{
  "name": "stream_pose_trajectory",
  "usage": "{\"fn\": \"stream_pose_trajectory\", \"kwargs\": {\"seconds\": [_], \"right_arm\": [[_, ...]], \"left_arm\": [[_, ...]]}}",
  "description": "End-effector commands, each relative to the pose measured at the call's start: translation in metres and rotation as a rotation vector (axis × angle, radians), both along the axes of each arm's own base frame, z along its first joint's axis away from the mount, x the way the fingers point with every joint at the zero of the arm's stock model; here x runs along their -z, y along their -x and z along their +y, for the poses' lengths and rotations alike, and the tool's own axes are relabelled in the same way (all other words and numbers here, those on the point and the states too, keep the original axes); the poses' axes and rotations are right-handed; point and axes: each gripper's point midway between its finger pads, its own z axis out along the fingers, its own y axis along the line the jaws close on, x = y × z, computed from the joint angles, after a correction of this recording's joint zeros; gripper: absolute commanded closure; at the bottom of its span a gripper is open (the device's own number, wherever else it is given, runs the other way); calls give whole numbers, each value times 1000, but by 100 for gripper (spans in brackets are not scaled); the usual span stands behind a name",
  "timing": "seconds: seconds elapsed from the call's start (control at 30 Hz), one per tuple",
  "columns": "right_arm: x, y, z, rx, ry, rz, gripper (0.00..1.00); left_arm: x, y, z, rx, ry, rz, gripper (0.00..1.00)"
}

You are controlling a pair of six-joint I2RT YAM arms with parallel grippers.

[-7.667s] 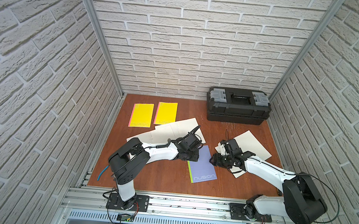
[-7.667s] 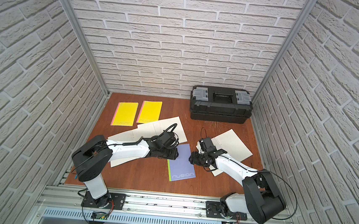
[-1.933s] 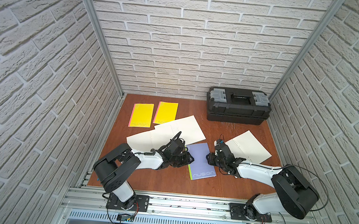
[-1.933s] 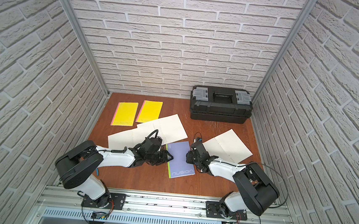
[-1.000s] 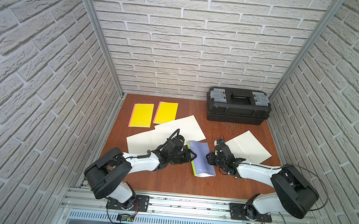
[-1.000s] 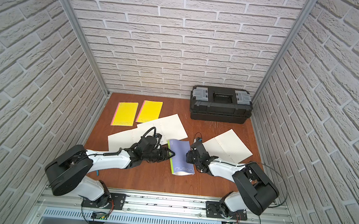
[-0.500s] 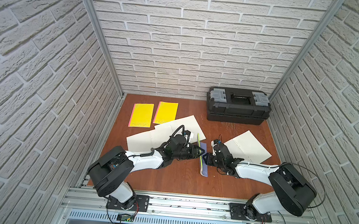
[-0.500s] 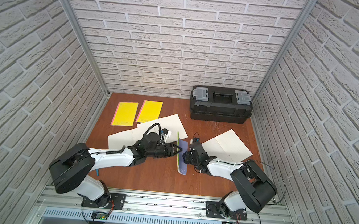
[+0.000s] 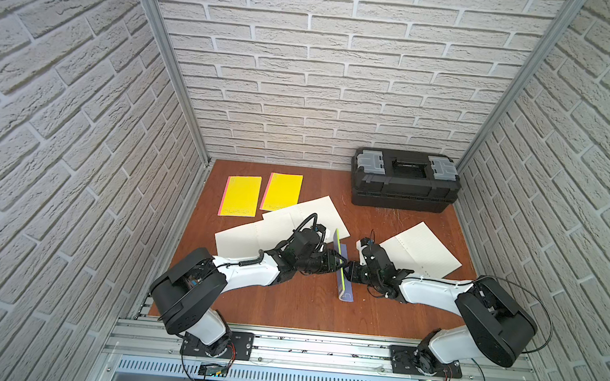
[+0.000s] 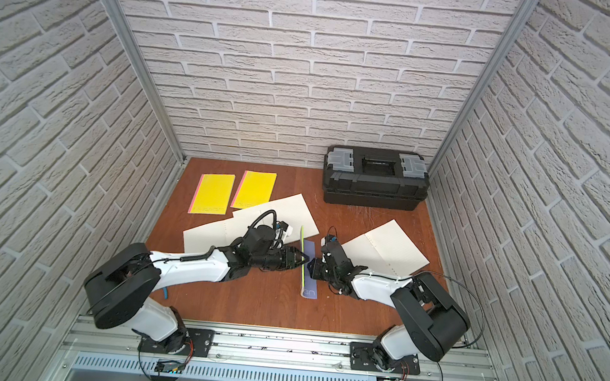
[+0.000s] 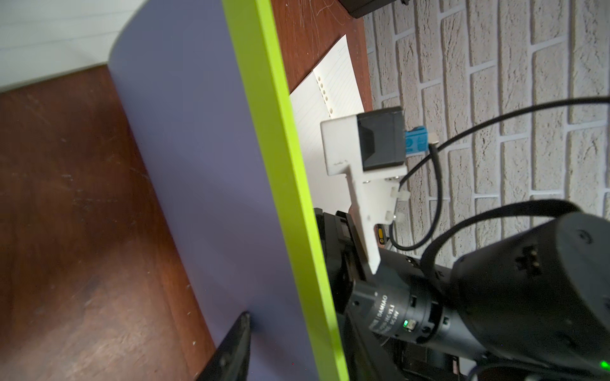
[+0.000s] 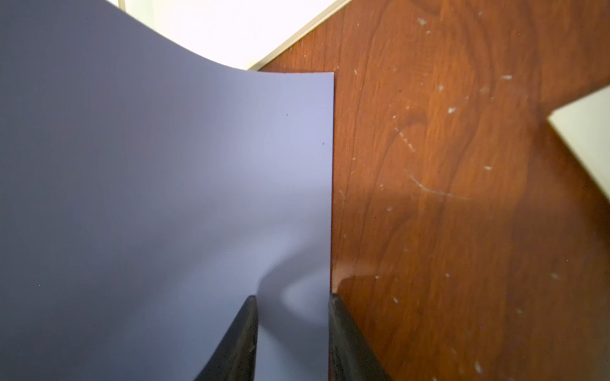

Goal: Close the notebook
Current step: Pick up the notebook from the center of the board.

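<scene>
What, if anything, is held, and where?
Unclear: left gripper, one jaw against the purple notebook's raised lime-green-edged side, the other hidden; right gripper, open jaws on its flat edge.

Of the right gripper (image 12: pixel 292 310) two dark jaws show, standing apart with a strip of cover between them. One is over the lavender cover of the notebook (image 12: pixel 148 198). The other sits at the cover's straight edge, over the scratched brown worktop (image 12: pixel 462 214). Toward ten o'clock from the jaws the cover bows upward. At twelve o'clock a white sheet (image 12: pixel 214 29) lies beyond it, and at two o'clock shows the corner of a second sheet (image 12: pixel 587 138).
</scene>
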Motion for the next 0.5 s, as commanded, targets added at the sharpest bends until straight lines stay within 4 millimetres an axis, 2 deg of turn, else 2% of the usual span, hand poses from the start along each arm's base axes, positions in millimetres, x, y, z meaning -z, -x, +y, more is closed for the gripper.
{"fn": "stream_pose_trajectory", "kwargs": {"seconds": [0.0, 0.13, 0.47], "right_arm": [[53, 79, -22, -76, 110, 323, 63], [53, 79, -22, -77, 108, 322, 63], [53, 79, -22, -78, 110, 322, 63]], "left_arm": [[19, 7, 20, -15, -137, 10, 54], [19, 9, 35, -21, -216, -1, 54], [17, 8, 41, -23, -246, -16, 63]]}}
